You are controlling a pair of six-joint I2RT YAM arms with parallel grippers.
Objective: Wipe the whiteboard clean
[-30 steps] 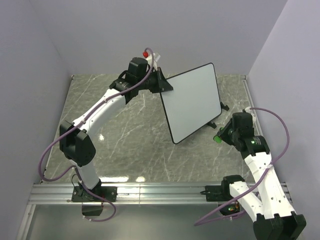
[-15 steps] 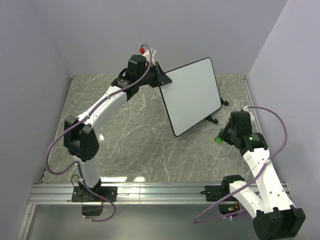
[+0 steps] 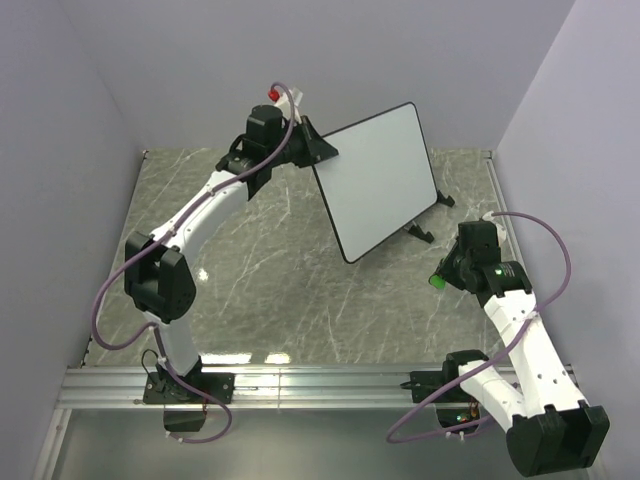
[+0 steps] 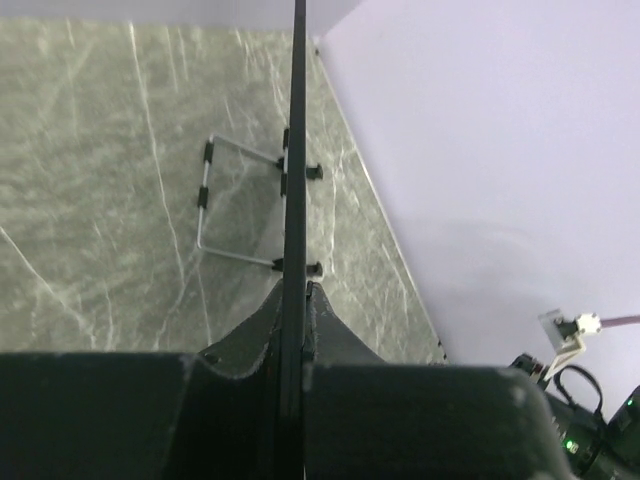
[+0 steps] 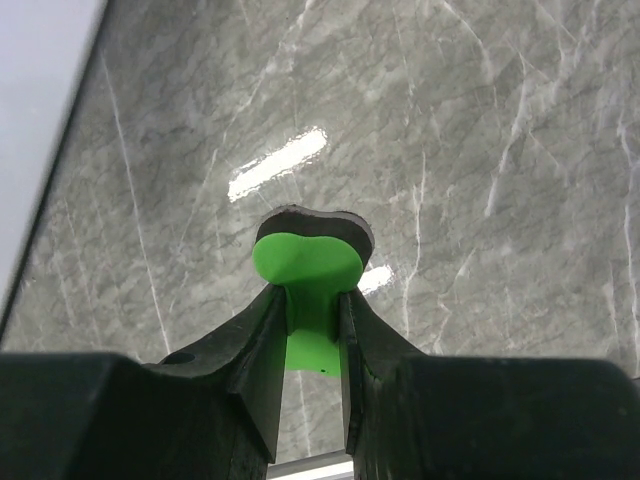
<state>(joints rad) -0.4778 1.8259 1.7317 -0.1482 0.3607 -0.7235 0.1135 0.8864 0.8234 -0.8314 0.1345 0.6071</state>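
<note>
The whiteboard (image 3: 380,178) is a white board with a thin black rim, held up off the table and tilted, its face blank in the top view. My left gripper (image 3: 318,150) is shut on its left edge. From the left wrist the whiteboard (image 4: 296,150) shows edge-on as a thin dark line running up from my left gripper (image 4: 294,300). My right gripper (image 3: 440,272) hangs below and right of the board, apart from it, shut on a green eraser (image 3: 437,280). Seen from the right wrist, the eraser (image 5: 305,265) sticks out of my right gripper (image 5: 312,300), its dark pad facing away.
A wire stand with black feet (image 3: 428,217) sits on the marble table (image 3: 260,290) behind the board's lower corner; the wire stand (image 4: 240,208) also shows from the left wrist. Purple walls close in on the left, back and right. A metal rail (image 3: 300,385) runs along the near edge.
My left arm has lifted and swung the whiteboard slightly up and to the left. My right gripper with the eraser has barely moved.
</note>
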